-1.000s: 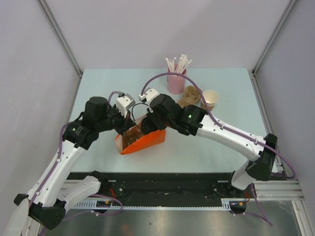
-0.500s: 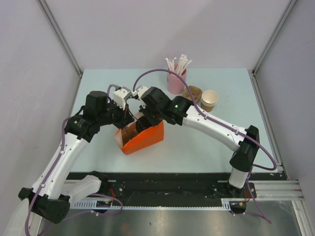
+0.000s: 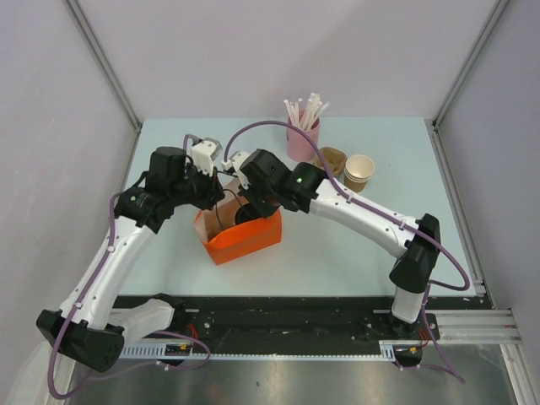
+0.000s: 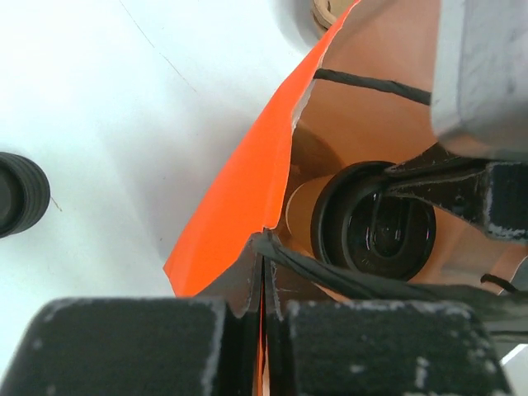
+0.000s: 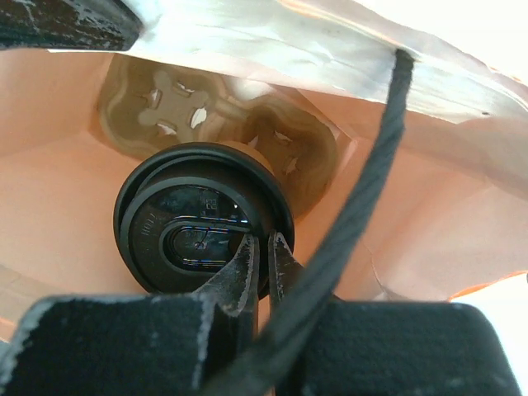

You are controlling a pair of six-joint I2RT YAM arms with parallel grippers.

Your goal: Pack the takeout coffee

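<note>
The takeout coffee [image 5: 194, 224], a kraft cup with a round black lid, sits inside the orange paper bag [image 3: 249, 240], and also shows in the left wrist view [image 4: 363, 227]. My right gripper [image 5: 264, 252] reaches down into the bag and is shut on the rim of the lid; from the top view [image 3: 245, 209] it is inside the bag's mouth. My left gripper [image 4: 264, 276] is shut on the bag's black cord handle [image 4: 355, 280] and holds the mouth open at the bag's back left [image 3: 219, 190].
A brown moulded-pulp carrier [image 5: 206, 115] lies in the bag beneath the cup. Behind the bag stand a pink cup of white straws [image 3: 302, 139], a brown pulp piece [image 3: 331, 160] and stacked pale-rimmed paper cups [image 3: 360, 171].
The bag has swung from lying tilted to standing more upright. The left gripper moved back with it. The right gripper and cup now sit deeper inside the bag.
</note>
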